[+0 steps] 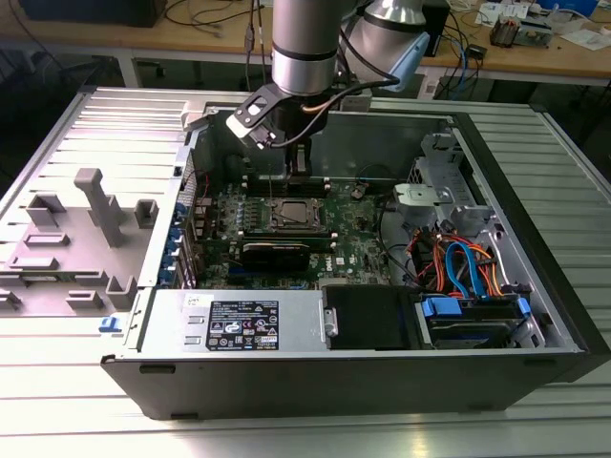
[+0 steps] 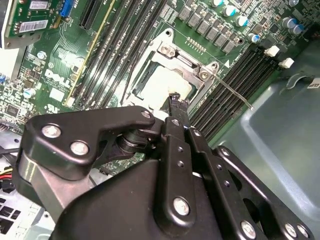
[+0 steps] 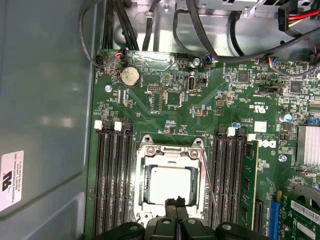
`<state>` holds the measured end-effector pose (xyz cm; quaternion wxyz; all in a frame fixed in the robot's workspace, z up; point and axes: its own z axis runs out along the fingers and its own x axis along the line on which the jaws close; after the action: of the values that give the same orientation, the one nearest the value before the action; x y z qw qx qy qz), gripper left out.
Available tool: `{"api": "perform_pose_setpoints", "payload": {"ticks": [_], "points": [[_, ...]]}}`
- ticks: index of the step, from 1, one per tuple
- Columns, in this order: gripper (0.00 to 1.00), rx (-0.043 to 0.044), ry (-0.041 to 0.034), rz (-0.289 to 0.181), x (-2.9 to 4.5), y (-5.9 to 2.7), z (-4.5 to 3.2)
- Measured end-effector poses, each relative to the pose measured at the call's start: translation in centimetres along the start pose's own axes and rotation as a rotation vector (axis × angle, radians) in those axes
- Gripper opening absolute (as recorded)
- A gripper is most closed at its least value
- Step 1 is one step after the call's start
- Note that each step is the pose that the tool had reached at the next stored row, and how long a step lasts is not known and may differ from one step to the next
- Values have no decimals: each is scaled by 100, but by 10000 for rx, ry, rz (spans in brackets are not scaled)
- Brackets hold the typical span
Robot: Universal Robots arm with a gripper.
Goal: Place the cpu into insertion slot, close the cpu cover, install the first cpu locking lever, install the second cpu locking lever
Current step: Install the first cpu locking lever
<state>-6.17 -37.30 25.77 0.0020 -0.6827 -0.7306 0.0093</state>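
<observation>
Pincer [image 3: 175, 203]: clenched, empty, tips low over the socket's edge.
Cpu [image 3: 168, 183]: seated in insertion slot [image 3: 145, 173], cpu cover [image 3: 170, 150] apparently down.
Risk: locking lever [image 3: 209, 181] looks unlatched; a skewed push could slip off it and scrape the board.

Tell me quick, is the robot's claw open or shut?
The gripper is shut, holding nothing, with its tips at the edge of the cpu cover.

In the first wrist view the gripper [image 3: 175, 202] covers one edge of the cover [image 3: 170, 150] and is itself cut by the picture's edge. In the second wrist view its body hides part of the cpu [image 2: 161, 82]. In the exterior view the slot [image 1: 289, 216] is too small to tell details.
</observation>
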Motion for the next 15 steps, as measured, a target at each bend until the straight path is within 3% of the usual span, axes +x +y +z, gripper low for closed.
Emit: {"api": "perform_pose_setpoints", "payload": {"ticks": [3,15], "points": [[11,-2,-8,-318,-1,0,-1],[11,-24,-42,-2476,-5,-6,0]]}}
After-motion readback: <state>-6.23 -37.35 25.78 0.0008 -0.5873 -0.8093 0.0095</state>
